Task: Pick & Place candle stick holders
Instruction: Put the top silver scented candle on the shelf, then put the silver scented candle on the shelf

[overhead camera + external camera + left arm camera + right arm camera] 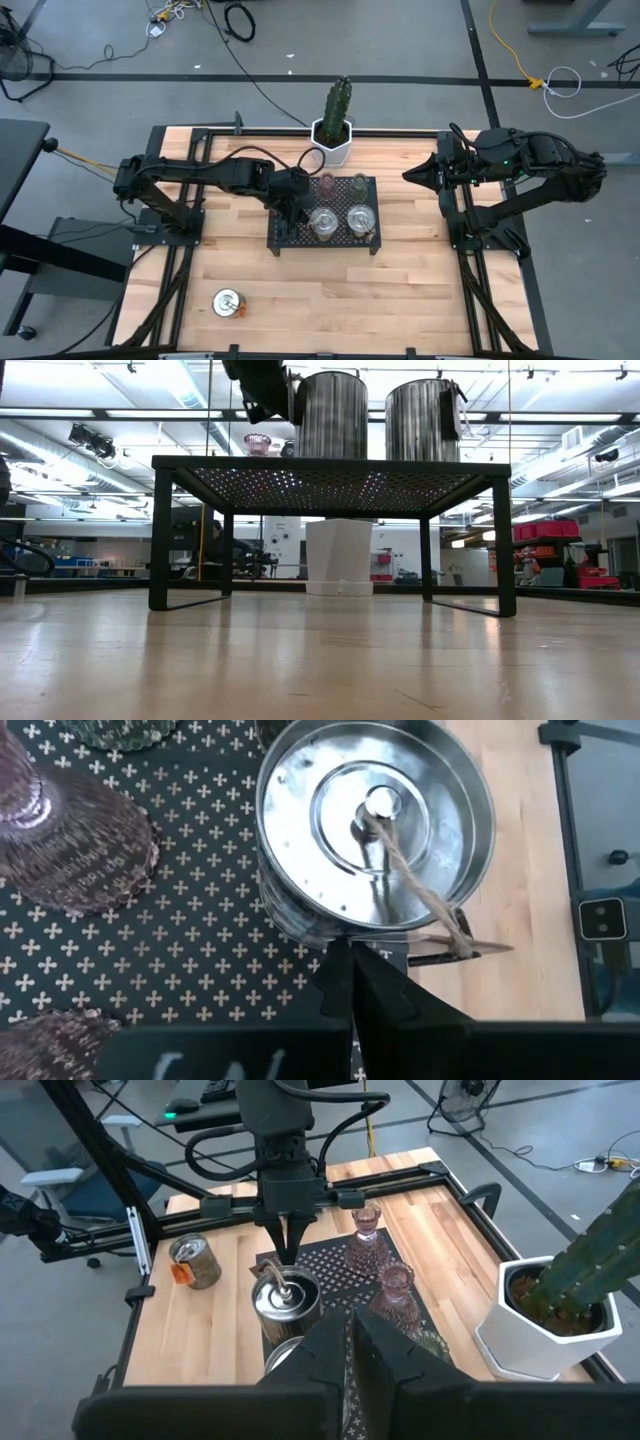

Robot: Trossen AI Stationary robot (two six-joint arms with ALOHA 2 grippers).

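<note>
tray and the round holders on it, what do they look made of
Black perforated tray: looks like painted metal, matte, with punched cross-shaped holes. Shiny silver round holder: polished metal, mirror reflections. Pinkish ribbed cup: likely tinted glass, see-through, though plastic is possible.

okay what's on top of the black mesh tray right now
Two silver holders stand on the tray, with tinted glass cups beyond them. The shut left gripper is beside the left silver holder, and its arm hides part of the tray.
</note>
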